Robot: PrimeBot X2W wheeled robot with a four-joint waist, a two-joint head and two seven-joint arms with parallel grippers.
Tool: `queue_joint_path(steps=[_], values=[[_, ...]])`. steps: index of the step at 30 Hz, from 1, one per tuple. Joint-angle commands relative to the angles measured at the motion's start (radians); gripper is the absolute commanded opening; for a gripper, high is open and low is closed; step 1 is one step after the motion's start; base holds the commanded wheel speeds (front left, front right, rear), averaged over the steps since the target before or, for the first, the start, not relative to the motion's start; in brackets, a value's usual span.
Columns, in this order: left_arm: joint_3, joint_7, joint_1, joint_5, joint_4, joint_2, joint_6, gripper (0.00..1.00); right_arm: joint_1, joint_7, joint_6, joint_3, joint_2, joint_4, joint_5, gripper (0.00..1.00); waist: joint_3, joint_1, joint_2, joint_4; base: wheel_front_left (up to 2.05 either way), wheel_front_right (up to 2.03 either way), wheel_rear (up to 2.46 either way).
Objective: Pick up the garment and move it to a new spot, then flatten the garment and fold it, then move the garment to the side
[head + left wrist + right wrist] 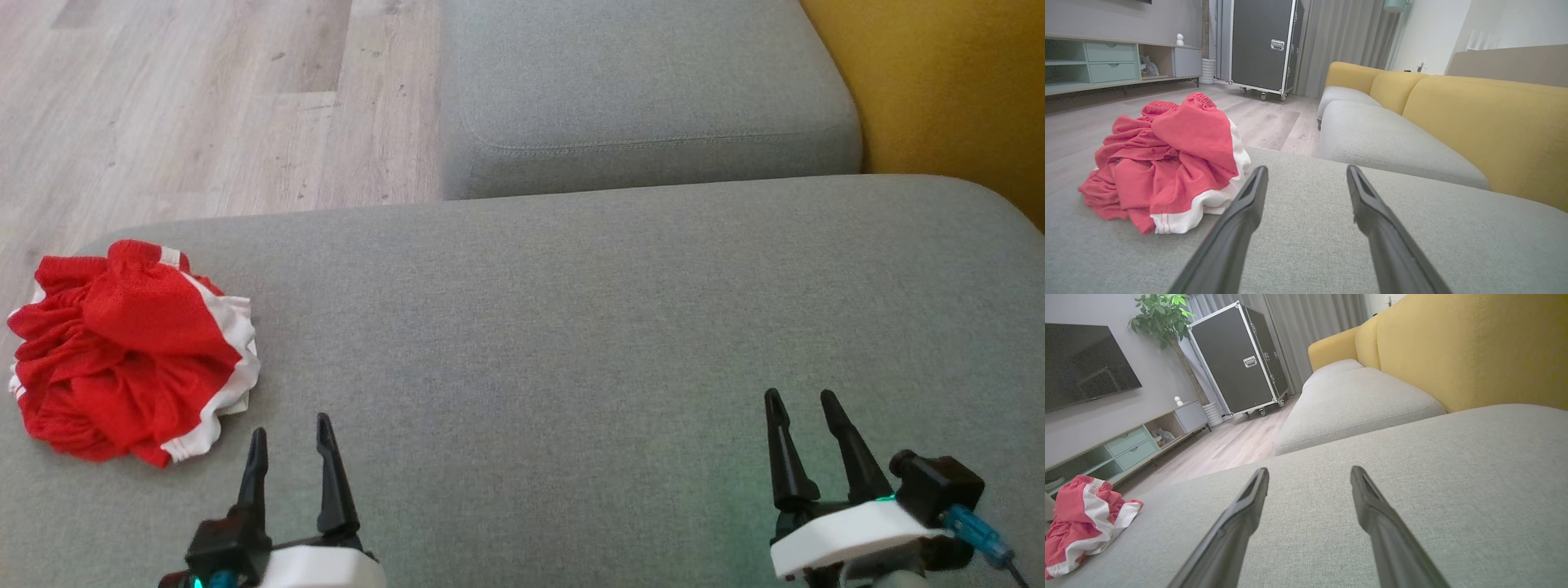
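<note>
You will find the garment (131, 351), a red mesh piece with white trim, lying crumpled in a heap at the left end of the large grey seat cushion (571, 327), close to its left edge. The left gripper (291, 424) sits at the lower left of the head view. Its two dark fingers are spread apart and hold nothing, and its tips are near the garment's right-hand side without touching it. The right gripper (800, 393) sits at the lower right, well apart from the garment, with its fingers likewise spread and empty. Both grippers point out over bare cushion fabric. Beyond the large cushion lie a second grey cushion (637, 82), a yellow backrest (939, 82) to the right and pale wood-look floor (204, 98) to the left.
</note>
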Motion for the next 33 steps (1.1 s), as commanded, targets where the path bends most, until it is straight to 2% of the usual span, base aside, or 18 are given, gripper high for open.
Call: queue_joint_path(steps=[1, 18, 30, 33], values=[[0.014, -0.013, -0.024, 0.031, -0.030, 0.006, 0.011, 1.00, -0.032, -0.017, -0.001, 0.018, -0.009, -0.029, -0.031, 1.00, 0.000, 0.0000, -0.0001, 0.001, 0.00, 0.00, 0.00], [-0.020, -0.062, -0.011, 0.214, -0.010, 0.007, 0.051, 1.00, -0.028, -0.066, -0.001, 0.023, -0.010, -0.010, -0.235, 1.00, -0.013, 0.0000, -0.0001, 0.001, 0.00, 0.00, 0.00], [-0.019, -0.062, -0.015, 0.205, 0.013, 0.007, 0.047, 1.00, -0.028, -0.066, -0.001, 0.011, -0.010, -0.001, -0.235, 1.00, -0.008, 0.0000, -0.0001, 0.002, 0.00, 0.00, 0.00], [-0.027, -0.062, -0.019, 0.207, 0.023, 0.007, 0.042, 1.00, -0.017, -0.066, -0.001, -0.002, -0.010, 0.001, -0.237, 1.00, -0.010, 0.0000, -0.0001, 0.024, 0.00, 0.00, 0.00]])
